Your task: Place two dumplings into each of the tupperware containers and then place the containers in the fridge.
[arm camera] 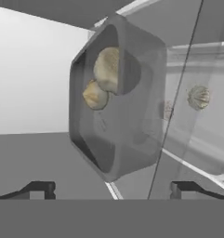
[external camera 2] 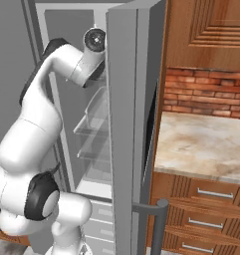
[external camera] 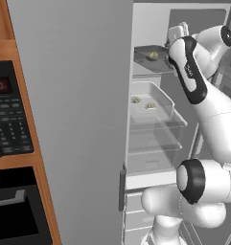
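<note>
The fridge [external camera: 150, 19] stands open. On its upper glass shelf rests the smaller dark grey tupperware container [external camera: 142, 51] [arm camera: 127, 135], holding two beige dumplings [arm camera: 108, 69] [arm camera: 95, 95]. One shelf lower sits the large white tupperware container [external camera: 160, 91] with two dumplings [external camera: 135, 99] [external camera: 150, 105]; one of them [arm camera: 198, 96] shows through the glass in the hand view. My gripper [external camera: 171, 44] [arm camera: 112, 189] hovers just right of the dark container. It is open, its fingertips [arm camera: 36, 188] wide apart and free of the container.
The grey fridge door [external camera: 74, 119] [external camera 2: 126, 124] stands swung open close to the arm. A black-panelled oven [external camera: 11, 119] in wood is on the left. A marble counter [external camera 2: 206, 144] with drawers lies right of the door. Clear shelves [external camera: 150, 143] sit below the white container.
</note>
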You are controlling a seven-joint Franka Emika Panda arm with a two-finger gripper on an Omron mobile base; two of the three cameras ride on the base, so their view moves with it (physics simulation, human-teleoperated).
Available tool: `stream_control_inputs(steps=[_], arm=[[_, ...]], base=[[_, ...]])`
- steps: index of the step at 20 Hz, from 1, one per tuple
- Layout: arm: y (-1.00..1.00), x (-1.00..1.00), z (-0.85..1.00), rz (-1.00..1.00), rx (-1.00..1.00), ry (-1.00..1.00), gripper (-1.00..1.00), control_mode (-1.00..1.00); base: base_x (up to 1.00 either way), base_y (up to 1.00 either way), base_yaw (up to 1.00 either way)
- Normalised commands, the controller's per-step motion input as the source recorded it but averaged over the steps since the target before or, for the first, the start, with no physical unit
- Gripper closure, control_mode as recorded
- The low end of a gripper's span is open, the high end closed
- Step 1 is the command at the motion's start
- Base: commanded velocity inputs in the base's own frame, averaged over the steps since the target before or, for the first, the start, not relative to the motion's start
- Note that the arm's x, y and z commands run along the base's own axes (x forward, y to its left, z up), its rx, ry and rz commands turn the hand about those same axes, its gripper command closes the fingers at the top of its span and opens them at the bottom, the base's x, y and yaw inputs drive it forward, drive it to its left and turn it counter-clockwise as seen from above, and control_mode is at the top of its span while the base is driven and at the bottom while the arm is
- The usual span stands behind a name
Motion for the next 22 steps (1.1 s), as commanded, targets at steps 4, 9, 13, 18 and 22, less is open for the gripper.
stream_control_inputs(steps=[4,9,13,18,22], arm=[[0.14,-0.96,0.0,-0.27,-0.03,-0.1,-1.0,-1.0],[-0.01,-1.0,0.0,-0.14,-0.01,0.0,-1.0,-1.0],[0.0,-1.0,0.0,-0.09,-0.01,0.01,-1.0,-1.0],[-0.19,-1.0,0.0,-0.09,0.0,0.02,-1.0,-1.0],[-0.33,-0.97,0.01,-0.07,-0.01,0.08,-1.0,-1.0]], base=[[0.0,0.0,0.0],[0.0,0.0,0.0],[0.0,0.0,0.0],[0.0,0.0,0.0],[0.0,0.0,0.0]])
